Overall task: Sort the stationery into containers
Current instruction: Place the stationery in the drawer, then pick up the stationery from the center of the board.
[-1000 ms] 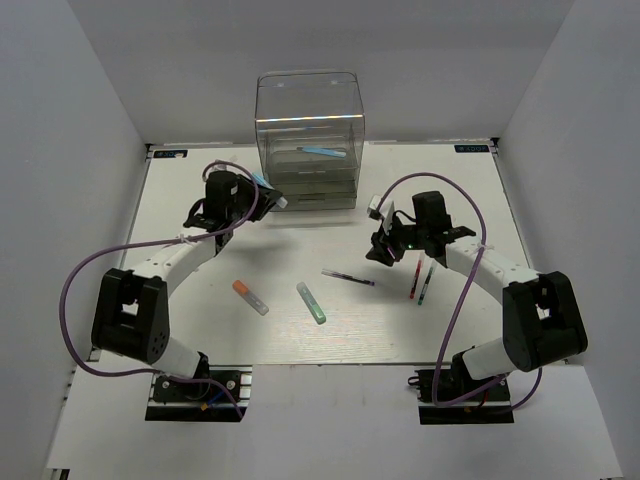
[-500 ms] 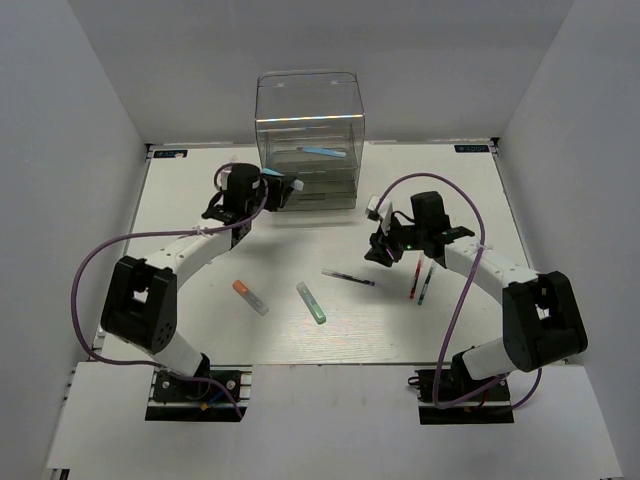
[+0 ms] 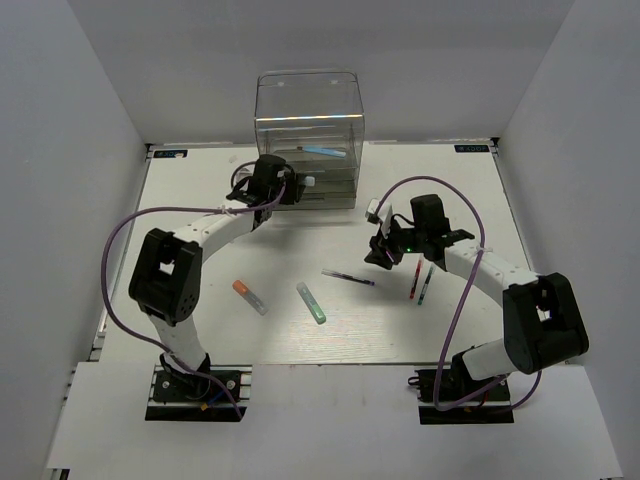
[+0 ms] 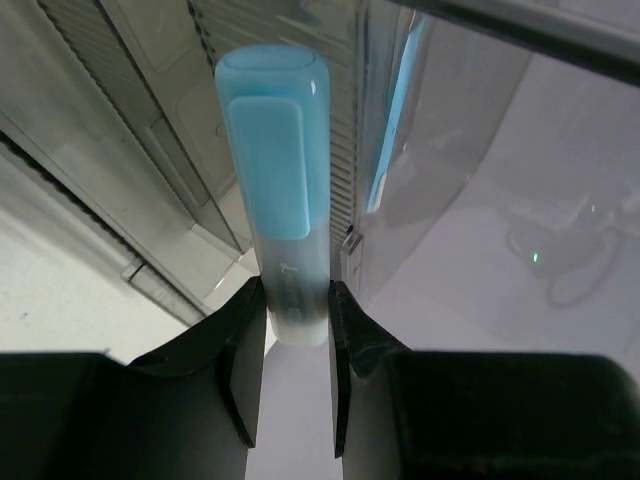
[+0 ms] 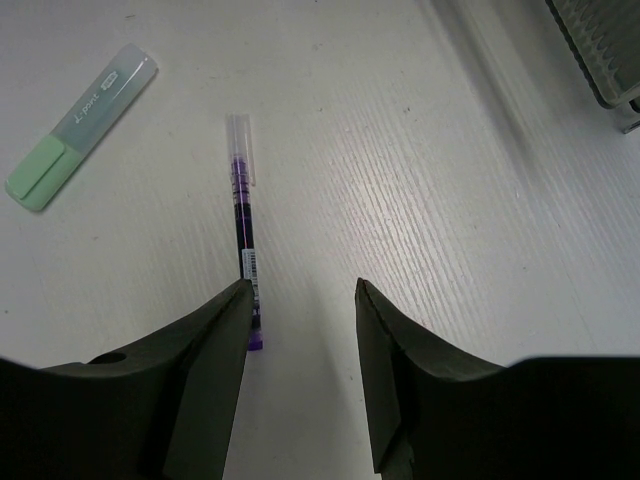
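Left gripper pinches the light blue marker at its clear tail end, w/ cap close to the drawer unit front. Marker is prob. light, stiff, smooth plastic, so may slip; mid-barrel hold is safer. Right gripper hangs part open, empty, over thin dark pen on worktop.

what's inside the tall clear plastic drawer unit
One slim light blue pen lies in the upper part of the clear plastic drawer unit. The lower drawers' contents cannot be made out.
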You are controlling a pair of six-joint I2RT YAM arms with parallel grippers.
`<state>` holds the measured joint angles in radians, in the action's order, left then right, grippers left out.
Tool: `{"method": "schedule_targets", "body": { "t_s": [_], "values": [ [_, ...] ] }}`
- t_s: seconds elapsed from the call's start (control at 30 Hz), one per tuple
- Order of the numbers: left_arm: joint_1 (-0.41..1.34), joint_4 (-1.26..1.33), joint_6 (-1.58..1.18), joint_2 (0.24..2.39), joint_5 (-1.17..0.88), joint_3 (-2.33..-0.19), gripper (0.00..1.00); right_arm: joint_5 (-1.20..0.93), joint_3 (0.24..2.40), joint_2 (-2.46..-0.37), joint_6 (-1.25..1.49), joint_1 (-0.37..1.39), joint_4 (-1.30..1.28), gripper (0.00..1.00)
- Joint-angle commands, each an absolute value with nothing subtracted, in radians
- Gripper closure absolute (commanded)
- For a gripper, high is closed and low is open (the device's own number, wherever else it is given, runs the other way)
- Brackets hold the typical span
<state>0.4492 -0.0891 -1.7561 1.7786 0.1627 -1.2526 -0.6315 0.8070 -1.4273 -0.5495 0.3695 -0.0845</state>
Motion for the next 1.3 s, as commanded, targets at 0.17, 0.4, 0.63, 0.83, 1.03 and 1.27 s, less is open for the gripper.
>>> {"method": "schedule_targets", "body": {
  "t_s": [0.17,0.4,0.63,0.83,1.03,1.27],
  "values": [
    [0.453,-0.271,-1.790,1.822,0.221,-1.445,0.81,-0.641,0.802,-1.394,-0.537,0.371,-0.048,0.48],
    [0.453,-0.284,-1.790,1.822,0.212,-1.436,0.66,-0.643,0.804,-1.394,-0.537,0.370,-0.049,0.48],
    [0.462,-0.293,-1.799,1.813,0.202,-1.427,0.52,-0.646,0.805,-1.396,-0.541,0.373,-0.054,0.48],
    [0.462,-0.293,-1.799,1.804,0.202,-1.408,0.49,-0.649,0.808,-1.394,-0.540,0.371,-0.055,0.48],
    [0.462,-0.249,-1.758,1.772,0.167,-1.376,0.55,-0.676,0.813,-1.394,-0.554,0.373,-0.066,0.48],
    [0.433,-0.231,-1.380,1.635,-0.104,-1.187,0.61,-0.669,0.870,-1.433,-0.627,0.463,-0.132,0.59]
  ]
}}
